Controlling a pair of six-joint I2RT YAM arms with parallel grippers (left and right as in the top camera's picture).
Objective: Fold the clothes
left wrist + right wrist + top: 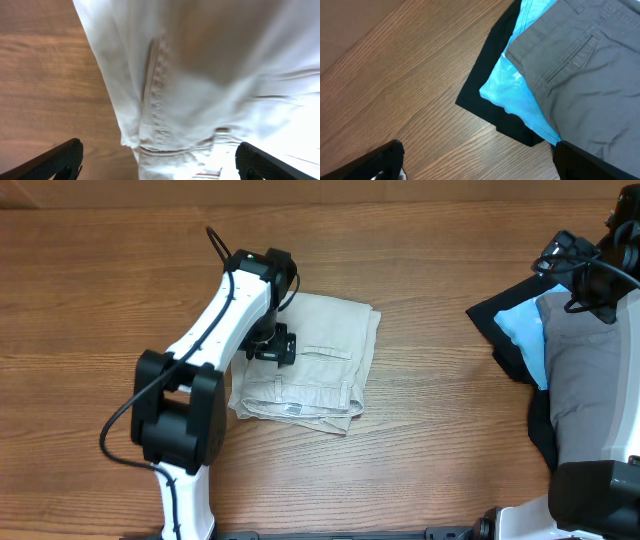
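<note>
The clothes are in two places on the wood-grain bench (420, 430). Near its middle lie the pale beige shorts (320, 355), matte woven cotton folded into a rough, slightly rumpled square, with a stitched welt pocket slit on top and a small white label (293, 408) at the near edge. At the right edge lies a pile: a smooth grey garment (590, 380) with pocket seams on top, a crinkled light blue piece (522, 330) beneath it, and a black garment (500, 315) lowest, its corner spreading onto the wood. The left claw (272, 345) hangs close over the left part of the shorts, spread wide and gripping nothing; whether it touches the cloth I cannot tell. The right claw (477, 162) is also released, empty, above the bare bench beside the pile.
</note>
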